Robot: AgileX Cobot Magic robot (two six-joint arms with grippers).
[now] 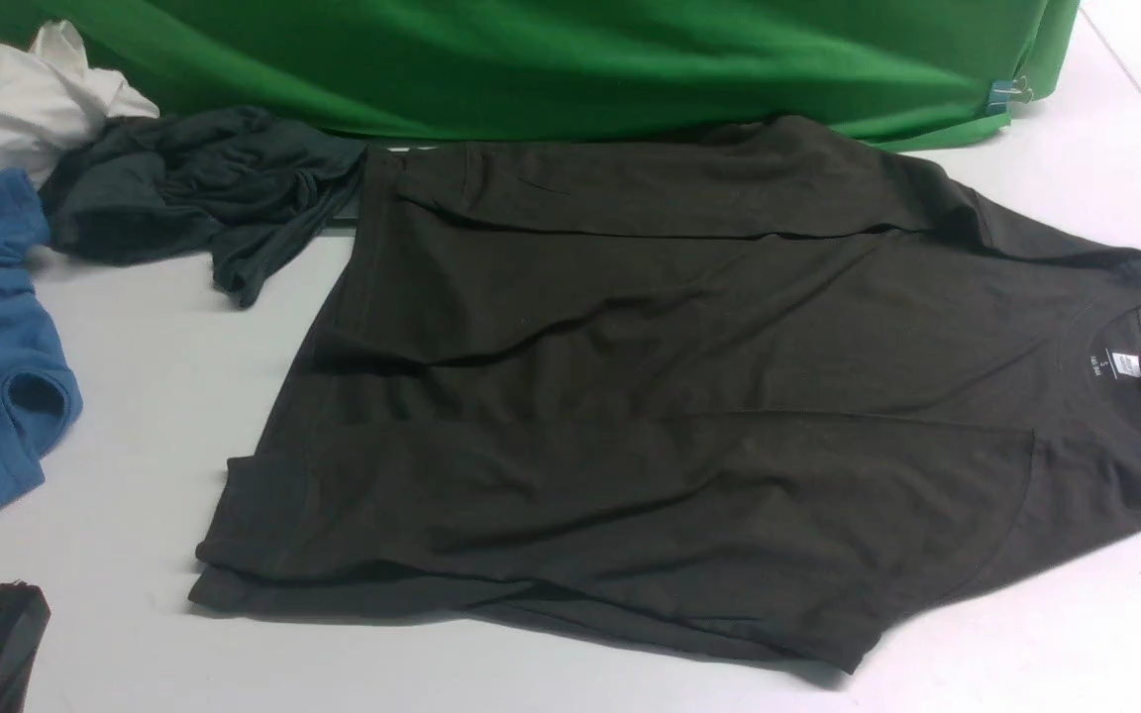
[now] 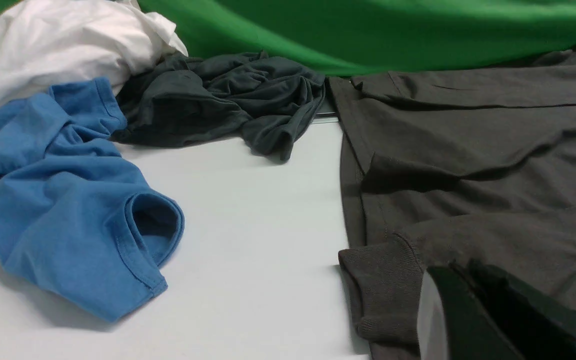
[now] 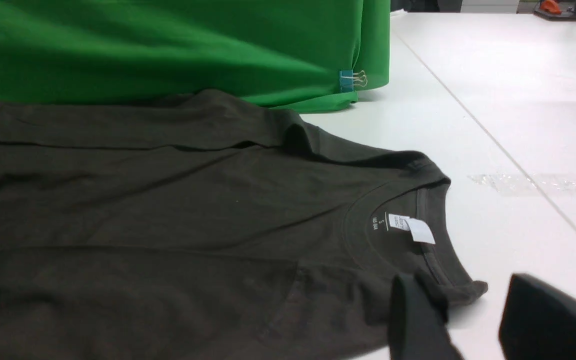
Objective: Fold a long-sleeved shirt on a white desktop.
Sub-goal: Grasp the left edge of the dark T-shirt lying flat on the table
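The shirt point(image 1: 630, 396) lies flat across the worktop point(image 1: 135, 416), collar to the right, both sleeves laid in over the body. The left hand point(image 1: 6, 629) is held well above the table at the near left, clear of the shirt, fingers together and empty. The right hand point(image 3: 478, 325) is held well above the table, on the near side of the collar, fingers apart.

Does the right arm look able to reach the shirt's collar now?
Probably yes: the right gripper is part open, above and just short of the collar of the long-sleeved shirt, with nothing lying between them.
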